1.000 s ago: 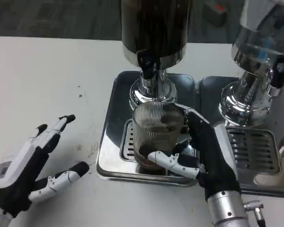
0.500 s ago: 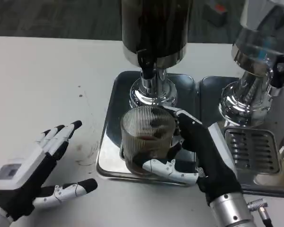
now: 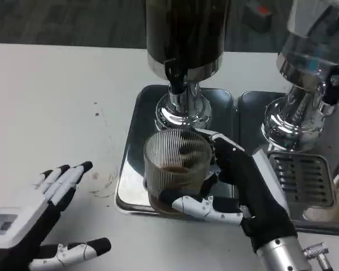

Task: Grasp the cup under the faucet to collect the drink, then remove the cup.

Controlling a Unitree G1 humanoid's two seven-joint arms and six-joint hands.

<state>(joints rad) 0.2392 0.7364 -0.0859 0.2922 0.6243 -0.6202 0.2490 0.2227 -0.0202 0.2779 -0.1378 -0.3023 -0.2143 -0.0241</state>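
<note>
A ribbed clear glass cup [image 3: 176, 168] with a little dark drink at its bottom stands over the drip tray [image 3: 134, 131], in front of the dark dispenser's black faucet [image 3: 174, 71]. My right hand [image 3: 243, 189] grips the cup from its right side, thumb across the lower front and fingers around the back. My left hand [image 3: 31, 223] hovers open over the white table at the lower left, palm down, fingers spread, well apart from the cup.
A second dispenser [image 3: 311, 68] with its own steel tray and grille [image 3: 300, 179] stands to the right, close to my right forearm. The white table [image 3: 56, 101] stretches to the left, with a faint stain [image 3: 104, 183] by the tray's edge.
My right hand has drawn the cup towards me and a little left, away from under the faucet. My left hand has slid down and back towards the picture's lower left.
</note>
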